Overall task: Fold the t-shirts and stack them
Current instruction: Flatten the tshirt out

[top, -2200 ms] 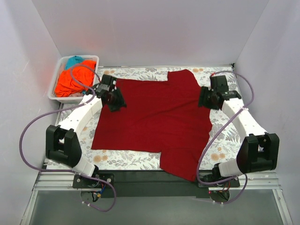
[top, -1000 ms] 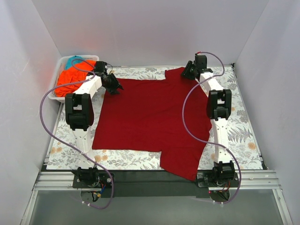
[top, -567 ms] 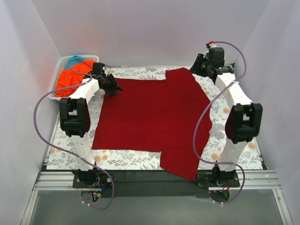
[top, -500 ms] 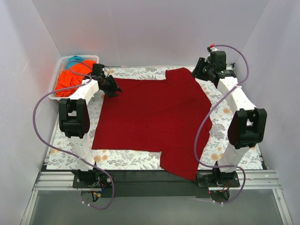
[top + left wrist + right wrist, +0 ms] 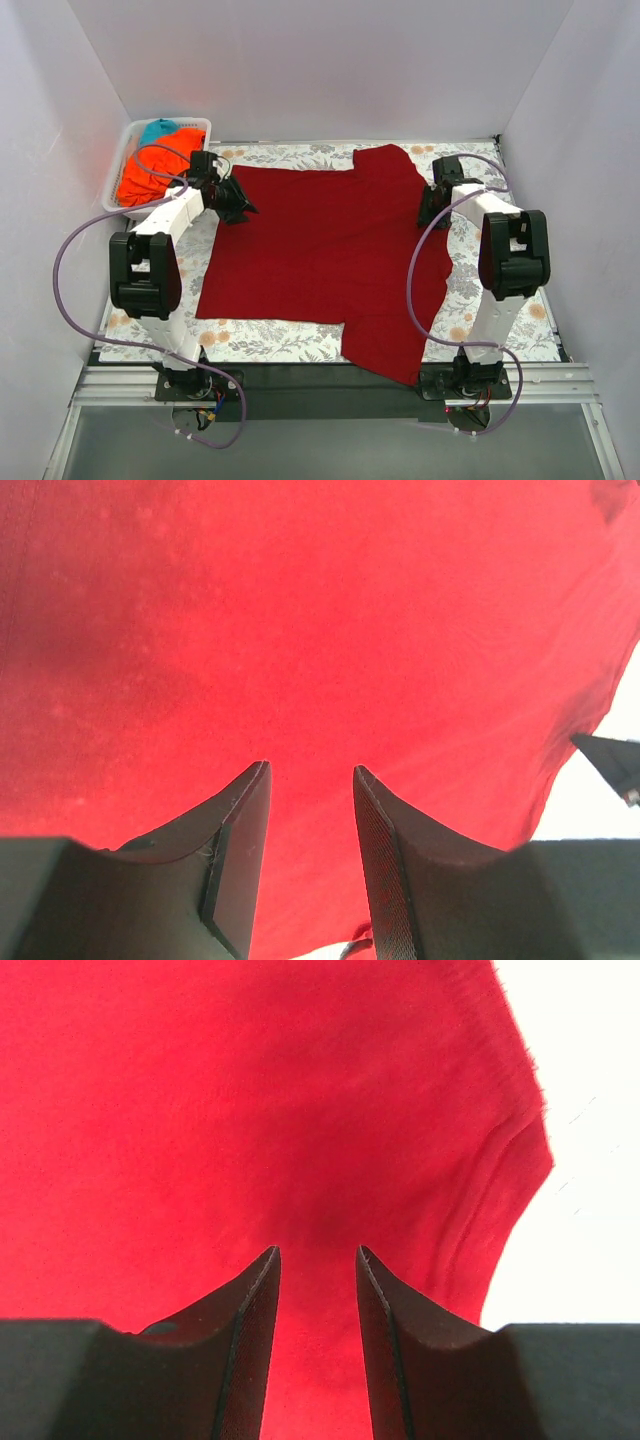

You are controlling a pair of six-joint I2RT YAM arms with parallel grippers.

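The dark red t-shirt [image 5: 330, 250] lies spread flat on the floral tablecloth, one sleeve at the back right, one at the front right. My left gripper [image 5: 240, 208] is open over the shirt's back left corner; the left wrist view shows red cloth [image 5: 300, 630] between and beyond its spread fingers [image 5: 311, 770]. My right gripper [image 5: 430, 212] is open over the shirt's right edge, below the back sleeve; the right wrist view shows cloth and a hem edge [image 5: 500, 1160] beyond its gripper [image 5: 318, 1252]. The orange t-shirt [image 5: 148, 175] and teal t-shirt [image 5: 157, 130] lie in the basket.
The white slotted basket [image 5: 118, 170] stands at the back left corner, close behind the left arm. The floral tablecloth [image 5: 500, 280] shows around the shirt. White walls close in the back and both sides.
The left gripper has come down a little, still over the shirt's back left corner; the right has come forward from the far right back down to the shirt's right edge.
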